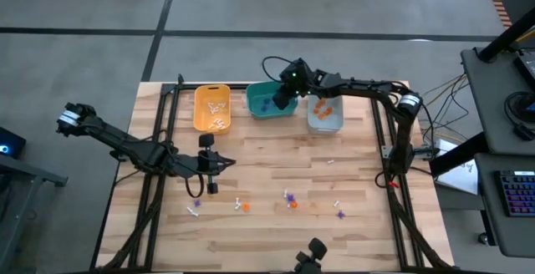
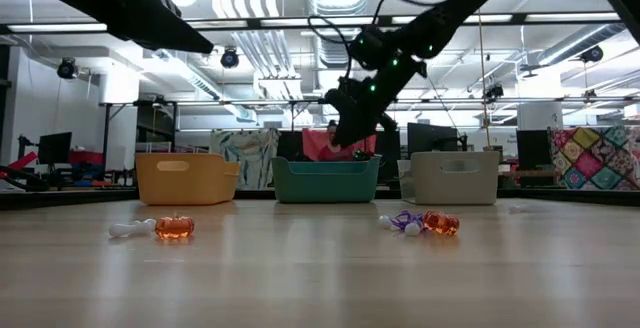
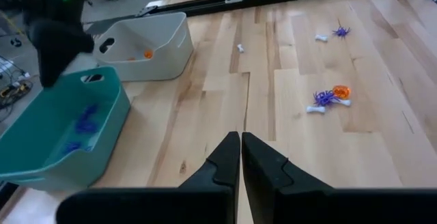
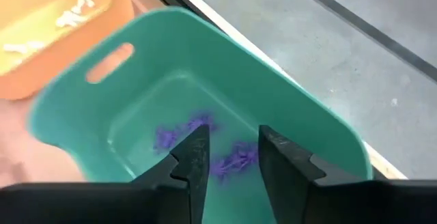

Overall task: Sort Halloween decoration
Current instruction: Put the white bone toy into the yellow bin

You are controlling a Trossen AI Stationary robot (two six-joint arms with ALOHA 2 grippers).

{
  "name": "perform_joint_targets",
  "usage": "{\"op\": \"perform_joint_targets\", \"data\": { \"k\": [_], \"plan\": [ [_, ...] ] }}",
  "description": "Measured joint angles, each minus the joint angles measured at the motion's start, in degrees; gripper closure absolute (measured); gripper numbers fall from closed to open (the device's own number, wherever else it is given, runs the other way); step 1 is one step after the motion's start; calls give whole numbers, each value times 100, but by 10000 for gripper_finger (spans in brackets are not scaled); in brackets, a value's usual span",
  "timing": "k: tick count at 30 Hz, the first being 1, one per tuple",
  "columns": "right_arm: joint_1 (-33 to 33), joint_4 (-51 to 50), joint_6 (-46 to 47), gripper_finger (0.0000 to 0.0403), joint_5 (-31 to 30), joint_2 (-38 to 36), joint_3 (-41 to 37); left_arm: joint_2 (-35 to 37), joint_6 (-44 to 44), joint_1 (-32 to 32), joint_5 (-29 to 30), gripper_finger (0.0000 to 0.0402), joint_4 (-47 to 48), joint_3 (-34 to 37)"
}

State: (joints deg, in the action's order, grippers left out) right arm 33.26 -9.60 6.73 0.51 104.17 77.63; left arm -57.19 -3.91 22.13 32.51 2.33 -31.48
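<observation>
Hovering right gripper (image 4: pixel 232 157) (open) over teal bin (image 4: pixel 287 101)

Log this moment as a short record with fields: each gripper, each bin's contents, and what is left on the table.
right gripper: open, over the teal bin, nothing between its fingers
left gripper: shut, empty, high over the table on the left side
teal bin: purple trinkets
yellow bin: white trinkets
grey bin: orange trinkets
unsorted: purple, orange and white loose trinkets scattered across the table's near half
</observation>
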Motion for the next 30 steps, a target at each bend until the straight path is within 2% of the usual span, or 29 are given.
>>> {"op": "perform_joint_targets", "data": {
  "k": [5,10,14,22,25,30],
  "plan": [
    [-231,-827,91,291,4,-447,161,0,-375,0,-245,402,157,0],
    [-656,-2021,277,305,249,-897,402,0,-1092,0,-819,402,471,0],
    [-1132,-3037,386,317,567,-1134,555,0,-2208,4,-1332,402,1031,0],
    [-2183,-4640,584,334,593,-1334,563,-126,-4761,172,-2590,402,2442,0],
    [-2539,-5042,684,334,593,-1332,563,-233,-5588,335,-2995,402,2737,0],
    [-3056,-5179,709,329,590,-1332,550,-481,-6347,729,-3544,402,2842,-103]
  ]
}}
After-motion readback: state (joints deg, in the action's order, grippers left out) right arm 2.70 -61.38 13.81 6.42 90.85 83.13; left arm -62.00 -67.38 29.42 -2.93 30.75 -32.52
